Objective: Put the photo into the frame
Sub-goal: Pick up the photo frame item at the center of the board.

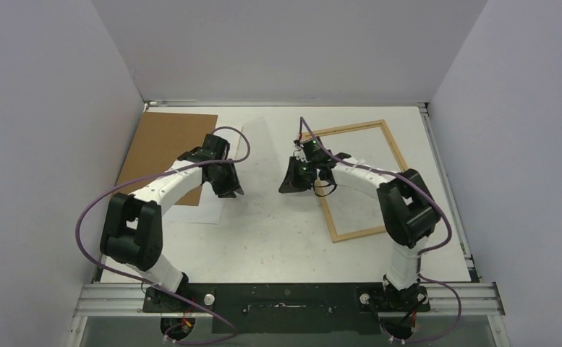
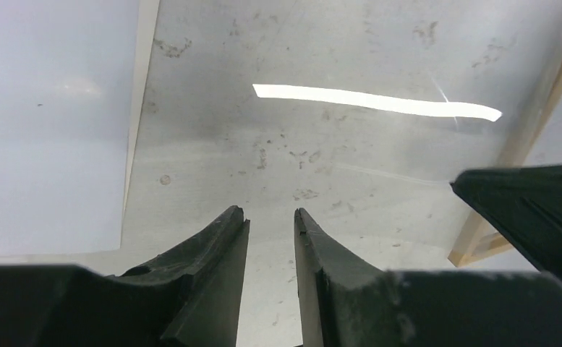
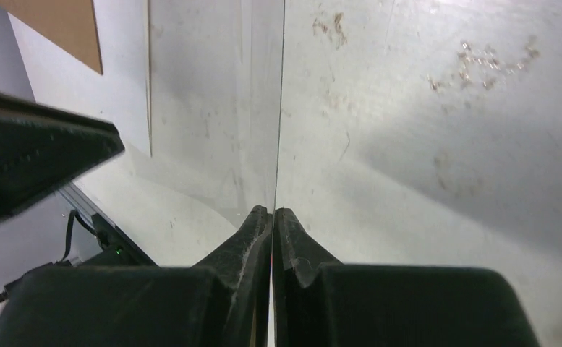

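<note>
The photo (image 1: 204,210) lies white side up at the left, partly under a brown board and under my left arm; its white face (image 3: 111,94) also shows in the right wrist view. The light wooden frame (image 1: 357,235) lies flat at the right, and one strip of the frame (image 2: 531,123) shows in the left wrist view. My right gripper (image 1: 288,186) (image 3: 272,210) is shut on the edge of a thin clear glossy sheet (image 3: 278,108) that reaches toward the left arm. My left gripper (image 1: 231,191) (image 2: 269,211) faces it, jaws apart.
The brown hardboard panel (image 1: 165,144) lies at the back left against the wall. White walls close in three sides. A light glare (image 2: 379,101) sits on the clear sheet. The right gripper (image 2: 531,210) is close to the left one.
</note>
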